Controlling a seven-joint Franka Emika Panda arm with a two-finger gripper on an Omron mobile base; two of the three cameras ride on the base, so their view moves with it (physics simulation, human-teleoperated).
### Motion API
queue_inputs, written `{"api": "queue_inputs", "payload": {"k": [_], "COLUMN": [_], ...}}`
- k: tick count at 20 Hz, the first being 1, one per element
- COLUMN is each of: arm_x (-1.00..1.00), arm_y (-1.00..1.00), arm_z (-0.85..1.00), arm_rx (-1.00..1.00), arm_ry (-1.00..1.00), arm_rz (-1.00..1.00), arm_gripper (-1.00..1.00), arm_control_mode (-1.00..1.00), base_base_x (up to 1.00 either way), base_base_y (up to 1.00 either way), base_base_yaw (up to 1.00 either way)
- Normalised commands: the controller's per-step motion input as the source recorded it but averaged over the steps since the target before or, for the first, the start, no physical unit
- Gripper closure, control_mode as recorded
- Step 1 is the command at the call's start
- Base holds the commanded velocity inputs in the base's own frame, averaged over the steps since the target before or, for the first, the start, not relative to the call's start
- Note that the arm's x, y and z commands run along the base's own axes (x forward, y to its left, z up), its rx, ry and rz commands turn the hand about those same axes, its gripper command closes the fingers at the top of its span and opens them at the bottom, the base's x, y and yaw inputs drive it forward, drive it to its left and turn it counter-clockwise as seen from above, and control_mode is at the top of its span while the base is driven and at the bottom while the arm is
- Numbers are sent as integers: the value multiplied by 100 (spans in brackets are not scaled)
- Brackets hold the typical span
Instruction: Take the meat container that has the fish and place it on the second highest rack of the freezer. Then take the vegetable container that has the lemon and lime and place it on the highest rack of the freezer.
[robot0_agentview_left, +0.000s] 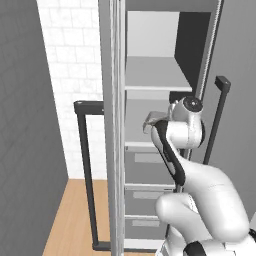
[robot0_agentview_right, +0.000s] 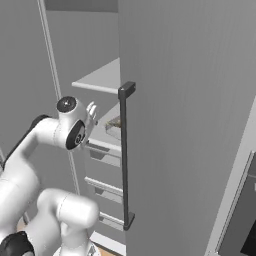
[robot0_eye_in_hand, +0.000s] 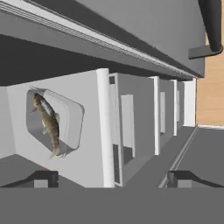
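Grey-brown, the fish (robot0_eye_in_hand: 47, 124) lies in its meat container (robot0_eye_in_hand: 70, 118), which rests on the second highest rack (robot0_eye_in_hand: 85, 144) of the freezer (robot0_agentview_left: 150, 75), close to the front edge. The tool (robot0_eye_in_hand: 111, 178) is seen with its fingertips (robot0_eye_in_hand: 41, 178) wide apart and nothing between them, just in front of the rack. A careless withdrawal could catch the rack edge or the open door (robot0_agentview_right: 190, 125), and the container could be dragged off.
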Motion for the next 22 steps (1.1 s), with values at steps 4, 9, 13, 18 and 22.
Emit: {"api": "queue_inputs", "payload": {"k": [4, 9, 13, 18, 22], "arm_x": [-100, -100, -100, -80, 0], "arm_y": [0, 1, 0, 0, 0], "arm_z": [96, 63, 46, 34, 0], "arm_rx": [0, -5, -4, -4, 0], "arm_ry": [2, -2, -10, -9, 0], "arm_rz": [0, 1, 5, 4, 0], "arm_gripper": [-100, -100, -100, -100, -100], "arm_control_mode": [-100, -100, -100, 100, 100], "base_base_x": [0, 0, 0, -20, -99], "base_base_y": [0, 0, 0, 0, -15], "base_base_yaw": [0, 0, 0, 1, 3]}}
